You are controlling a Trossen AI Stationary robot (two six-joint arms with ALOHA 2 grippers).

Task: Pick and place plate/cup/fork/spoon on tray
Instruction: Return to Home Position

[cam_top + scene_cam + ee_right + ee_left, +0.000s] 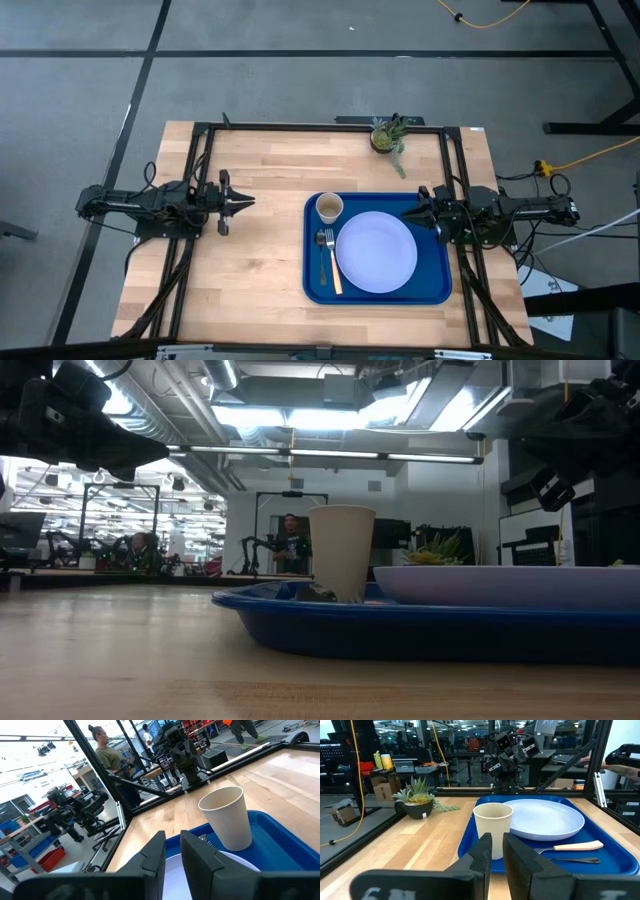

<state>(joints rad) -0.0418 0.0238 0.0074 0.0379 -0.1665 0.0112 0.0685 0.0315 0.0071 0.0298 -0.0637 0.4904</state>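
While both arms hang above table, tray (378, 292) sits right of centre, holding plate (376, 252), cup (330, 207) at plate's 10 o'clock, fork (330, 262) at its 9 o'clock (handle tan, tines toward cup). Spoon left of fork. Left gripper (246, 201) over bare wood at tray's 9 o'clock, fingers (485, 851) nearly together, nothing between. Right gripper (408, 213) over tray's 2 o'clock edge, narrow gap, grasping nothing. Plant (388, 135) at table's 12 o'clock edge
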